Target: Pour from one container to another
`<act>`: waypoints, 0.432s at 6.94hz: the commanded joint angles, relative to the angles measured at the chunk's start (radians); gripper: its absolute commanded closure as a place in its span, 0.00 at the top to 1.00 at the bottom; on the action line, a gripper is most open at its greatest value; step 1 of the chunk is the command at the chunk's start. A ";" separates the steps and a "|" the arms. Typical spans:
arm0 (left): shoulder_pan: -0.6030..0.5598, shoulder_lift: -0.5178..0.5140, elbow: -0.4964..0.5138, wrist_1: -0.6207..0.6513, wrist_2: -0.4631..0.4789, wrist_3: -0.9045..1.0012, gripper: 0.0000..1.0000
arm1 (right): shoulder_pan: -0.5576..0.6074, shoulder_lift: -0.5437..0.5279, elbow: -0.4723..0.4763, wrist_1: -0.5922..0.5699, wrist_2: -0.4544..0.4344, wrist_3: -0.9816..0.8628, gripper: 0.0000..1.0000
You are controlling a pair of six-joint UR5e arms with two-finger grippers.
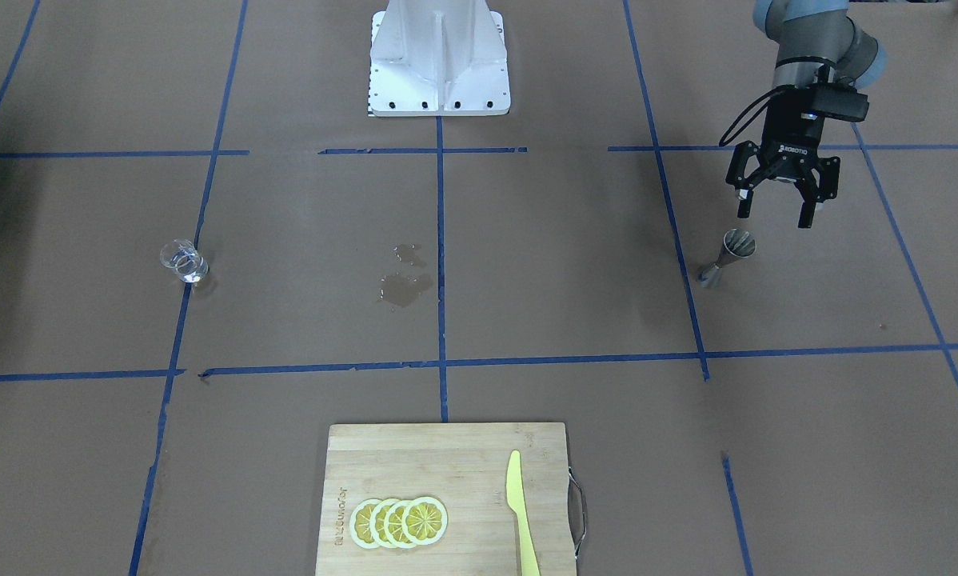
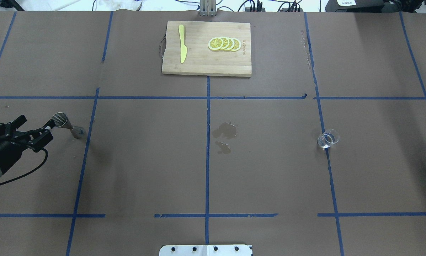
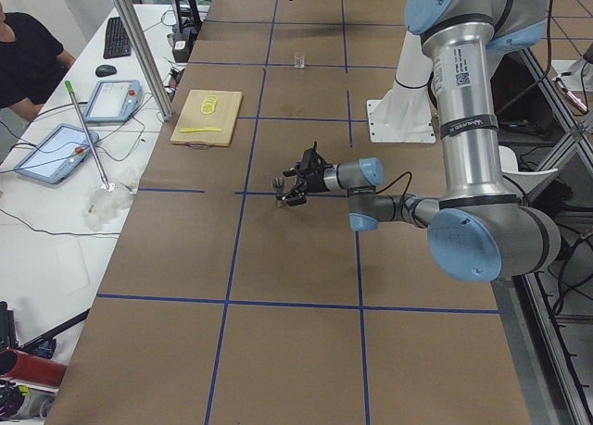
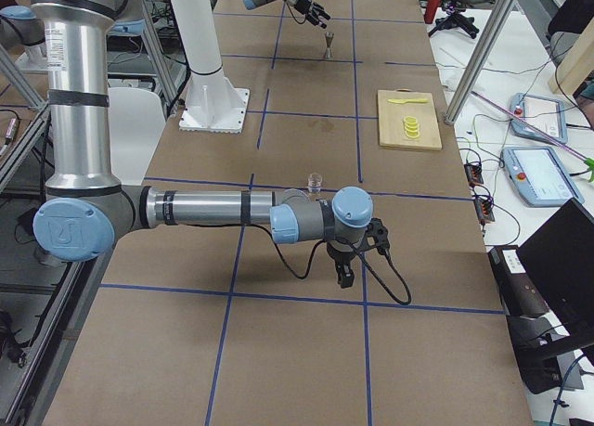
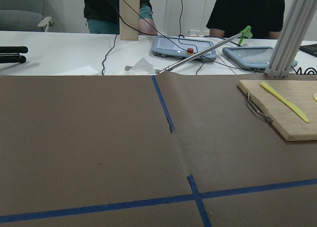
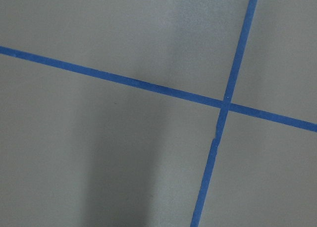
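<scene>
Two wet patches [image 1: 405,286] on brown blue-taped table [image 1: 559,264], left hand [image 1: 773,218] spread wide, right hand [image 4: 345,277] open too

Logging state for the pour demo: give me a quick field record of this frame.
left pincer: open, close by the jigger, not gripping it
right pincer: seen only from the side, open
jigger: standing, robot's left side
beaker: standing, robot's right side, no arm near it
spill: wet patch mid-table
extras: cutting board with lemon slices and knife
</scene>
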 commanded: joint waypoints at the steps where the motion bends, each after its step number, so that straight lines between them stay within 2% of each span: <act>1: 0.113 -0.025 0.029 0.007 0.152 0.005 1.00 | -0.003 -0.001 -0.002 -0.002 0.002 0.008 1.00; 3: 0.133 -0.104 0.087 0.008 0.168 0.003 0.99 | -0.005 0.004 -0.037 0.000 0.001 0.007 1.00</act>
